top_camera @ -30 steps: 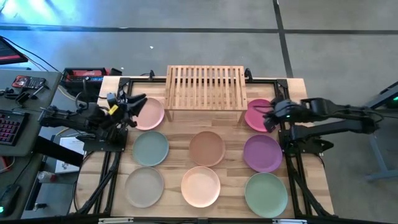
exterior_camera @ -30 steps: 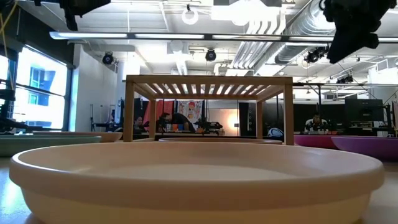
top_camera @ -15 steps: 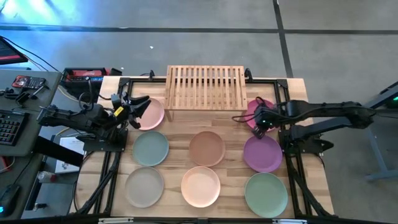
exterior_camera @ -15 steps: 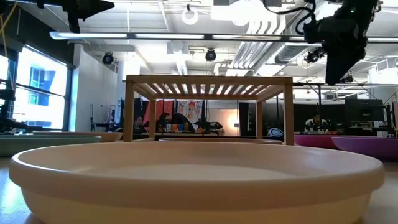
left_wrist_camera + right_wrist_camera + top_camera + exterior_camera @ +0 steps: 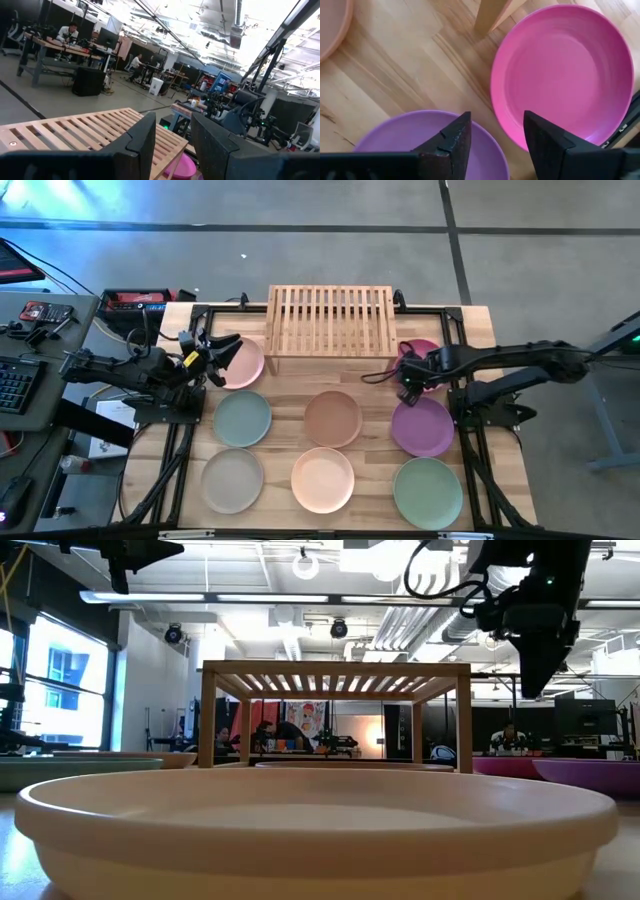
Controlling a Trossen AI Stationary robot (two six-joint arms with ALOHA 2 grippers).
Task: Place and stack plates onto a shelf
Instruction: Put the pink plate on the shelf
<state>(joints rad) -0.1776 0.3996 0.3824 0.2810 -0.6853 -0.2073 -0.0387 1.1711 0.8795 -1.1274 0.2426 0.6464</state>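
Eight plates lie flat on the wooden table: pink [image 5: 240, 363], magenta [image 5: 424, 352], sage [image 5: 242, 418], brown [image 5: 333, 418], purple [image 5: 422, 426], grey-beige [image 5: 232, 480], peach [image 5: 322, 479] and green [image 5: 428, 492]. The bamboo shelf [image 5: 330, 320] stands on its legs at the far edge, with nothing on it. My right gripper [image 5: 405, 388] hangs open, pointing down, above the gap between the magenta plate [image 5: 565, 75] and the purple plate [image 5: 415, 145]. My left gripper [image 5: 222, 350] waits open in the air by the pink plate, facing the shelf [image 5: 95, 130].
Dark frame rails run along the table's left and right sides under both arms. A shelf leg [image 5: 490, 12] stands close to the magenta plate. Bare wood shows between the plates. The peach plate [image 5: 310, 830] fills the low view's foreground.
My right gripper has moved toward the table's left and down, from above the magenta plate's right part to its near left rim, and has tipped to point downward. No plate has moved.
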